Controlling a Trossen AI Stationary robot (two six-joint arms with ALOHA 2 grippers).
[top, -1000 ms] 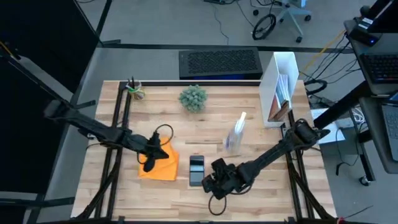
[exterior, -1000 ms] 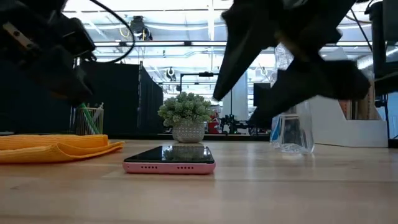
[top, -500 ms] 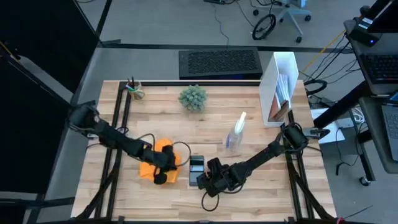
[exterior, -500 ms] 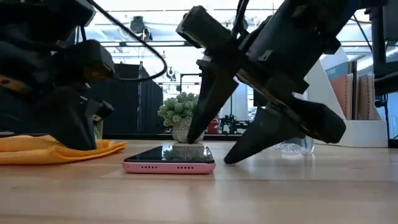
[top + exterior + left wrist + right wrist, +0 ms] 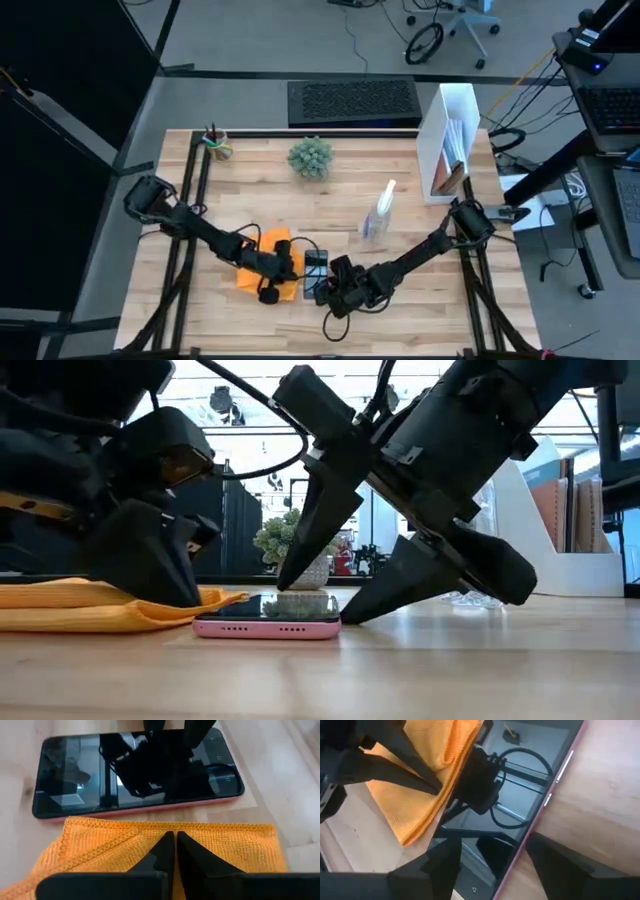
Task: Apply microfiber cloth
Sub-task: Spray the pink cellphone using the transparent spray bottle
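The orange microfiber cloth (image 5: 100, 850) lies flat on the wooden table, its right edge against the left long side of a black smartphone with a pink frame (image 5: 135, 770). The phone (image 5: 316, 265) lies flat, screen up. My left gripper (image 5: 172, 840) is shut, and its tips are down on the cloth close to that edge. My right gripper (image 5: 495, 855) is open over the phone's near end. One finger (image 5: 300, 560) comes down over the screen. The other finger (image 5: 420, 585) slants to the table at the phone's right long side. My left gripper presses its shut fingertips (image 5: 167, 845) down on the cloth's top, near the edge (image 5: 170, 827) beside the phone. The fingers slant down from the table's left. The cloth (image 5: 80, 605) stays flat on the table under them. My right gripper stands astride the phone (image 5: 268, 622); I cannot tell whether its fingertips touch it.
A clear spray bottle (image 5: 378, 218) stands behind the phone to the right. A small potted plant (image 5: 310, 157), a pencil cup (image 5: 215, 143) and a white file holder (image 5: 452, 140) stand along the far edge. A keyboard (image 5: 352, 100) lies beyond it.
My left gripper has come down onto the cloth and moved toward the table's right and near edges. The cloth has slid right with it until its edge reaches the phone. My right gripper has lowered over the phone, its fingers staying apart. The phone has stayed put.
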